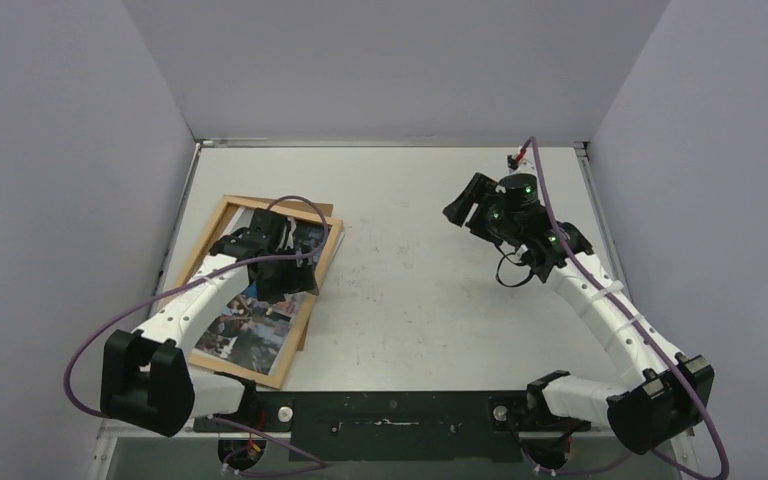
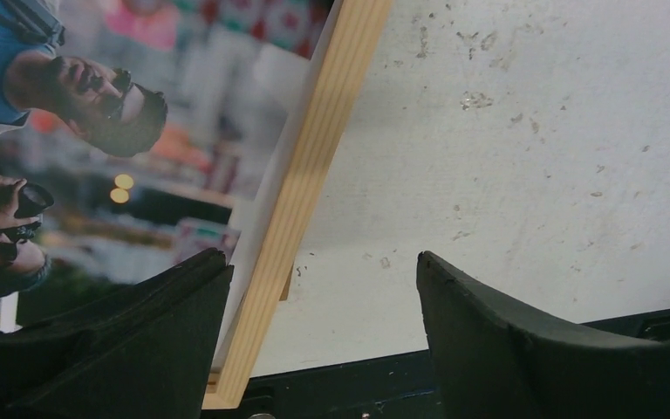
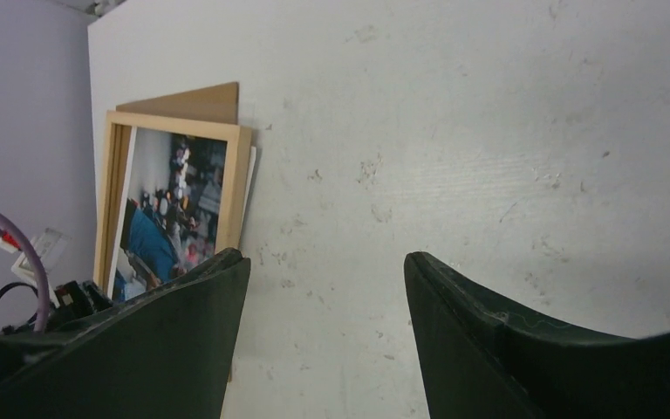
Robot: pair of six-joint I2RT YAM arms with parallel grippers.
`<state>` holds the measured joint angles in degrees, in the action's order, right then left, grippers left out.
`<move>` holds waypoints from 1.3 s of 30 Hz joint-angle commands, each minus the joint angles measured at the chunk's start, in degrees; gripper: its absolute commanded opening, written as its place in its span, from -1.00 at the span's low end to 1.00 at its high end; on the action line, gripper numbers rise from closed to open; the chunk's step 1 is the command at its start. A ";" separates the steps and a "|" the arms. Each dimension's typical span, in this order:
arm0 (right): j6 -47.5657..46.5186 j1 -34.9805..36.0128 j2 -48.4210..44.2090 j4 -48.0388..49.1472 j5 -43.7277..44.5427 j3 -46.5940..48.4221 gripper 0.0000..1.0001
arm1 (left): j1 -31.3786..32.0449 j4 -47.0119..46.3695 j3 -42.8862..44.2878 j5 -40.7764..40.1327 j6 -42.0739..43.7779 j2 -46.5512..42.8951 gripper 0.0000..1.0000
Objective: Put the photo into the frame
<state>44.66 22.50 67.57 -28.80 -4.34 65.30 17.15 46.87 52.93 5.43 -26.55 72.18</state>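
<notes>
The photo (image 1: 245,335), a glossy street scene in blue and white tones, lies face up inside the thin light-wood frame (image 1: 327,262) at the table's left side. My left gripper (image 1: 285,280) hovers low over the frame, open. In the left wrist view its jaws (image 2: 323,255) straddle the frame's right bar (image 2: 301,188), one finger over the photo (image 2: 96,131) and the other over bare table, holding nothing. My right gripper (image 1: 465,205) is raised over the table's right half, open and empty (image 3: 324,256). It looks toward the frame (image 3: 235,188) and the photo (image 3: 170,209).
A flat brown backing board (image 1: 318,208) pokes out from under the frame's far corner (image 3: 196,103). Grey walls close in the white table (image 1: 410,300) on the left, back and right. The black base bar (image 1: 390,415) runs along the near edge.
</notes>
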 commanded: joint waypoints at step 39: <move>4.49 7.46 8.92 6.76 -1.20 -4.17 -0.04 | 6.58 -6.57 5.02 -8.66 2.38 23.12 -0.31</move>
<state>48.75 29.69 75.70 -24.77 -6.26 60.93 23.53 40.53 55.48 -2.92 -25.67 93.97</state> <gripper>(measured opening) 0.486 0.387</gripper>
